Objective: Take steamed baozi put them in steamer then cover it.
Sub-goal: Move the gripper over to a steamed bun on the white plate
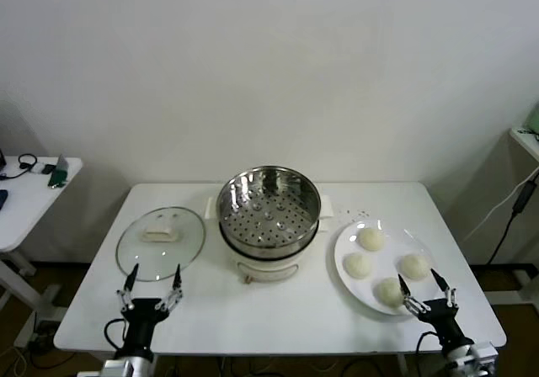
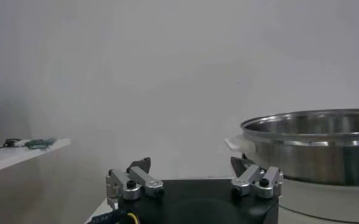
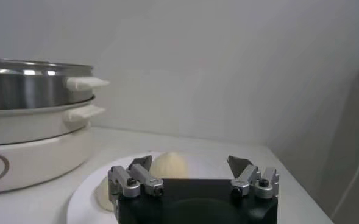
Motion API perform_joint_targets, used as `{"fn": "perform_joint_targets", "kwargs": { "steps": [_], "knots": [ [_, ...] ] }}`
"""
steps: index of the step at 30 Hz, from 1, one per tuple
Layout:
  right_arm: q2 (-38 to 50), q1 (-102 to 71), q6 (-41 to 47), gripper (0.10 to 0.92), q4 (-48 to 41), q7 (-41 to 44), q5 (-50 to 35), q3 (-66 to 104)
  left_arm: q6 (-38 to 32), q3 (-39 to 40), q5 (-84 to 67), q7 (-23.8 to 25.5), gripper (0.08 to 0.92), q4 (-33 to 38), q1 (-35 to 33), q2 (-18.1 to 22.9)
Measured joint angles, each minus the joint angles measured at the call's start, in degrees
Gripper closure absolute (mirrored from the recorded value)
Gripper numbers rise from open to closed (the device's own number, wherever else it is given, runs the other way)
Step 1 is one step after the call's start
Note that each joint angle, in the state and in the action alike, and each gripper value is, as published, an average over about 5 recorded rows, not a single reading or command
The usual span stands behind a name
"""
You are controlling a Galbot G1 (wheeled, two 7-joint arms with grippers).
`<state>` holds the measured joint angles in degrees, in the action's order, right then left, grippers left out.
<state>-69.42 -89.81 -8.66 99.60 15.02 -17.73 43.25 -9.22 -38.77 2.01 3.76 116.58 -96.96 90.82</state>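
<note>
Head view: steamer (image 1: 269,213) at table (image 1: 278,310) centre, tray bare. Four steamed baozi (image 1: 390,290) on white plate (image 1: 349,284) right of steamer, just ahead of right claw (image 1: 429,294); right arm nearer. Cover (image 1: 160,241) flat left of steamer, ahead of left claw (image 1: 152,289).

Left wrist view: left claw (image 2: 194,176) wide apart, holds nothing, steamer (image 2: 313,146) beyond.

Right wrist view: right claw (image 3: 193,175) wide apart, empty, touching nothing; baozi (image 3: 169,164) just beyond fingers.

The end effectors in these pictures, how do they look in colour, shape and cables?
The left end effector and the right end effector look alike: a black body carrying two thin dark fingers on silver metal linkages with black screws. Black cables run along the arms below them, and the left wrist view shows a yellow wire beside the body.
</note>
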Motion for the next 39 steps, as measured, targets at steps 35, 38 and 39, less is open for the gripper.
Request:
{"fn": "perform_joint_targets", "kwargs": {
  "steps": [35,38,39],
  "knots": [
    [35.06,68.1,15.66,0.203,-27.22,39.2,15.84,-58.31,5.25,1.43,-2.76,-10.35,0.177,1.39,1.81,-1.2],
    [34.23,76.17,15.65,0.203,-30.93,40.88,14.92,-68.13,5.53,1.45,-2.56,-10.29,0.177,1.41,1.62,-1.21],
    [33.78,78.58,15.64,0.203,-32.17,41.35,14.67,-71.18,5.63,1.45,-2.42,-10.19,0.177,1.48,1.52,-1.22]
  ]
}}
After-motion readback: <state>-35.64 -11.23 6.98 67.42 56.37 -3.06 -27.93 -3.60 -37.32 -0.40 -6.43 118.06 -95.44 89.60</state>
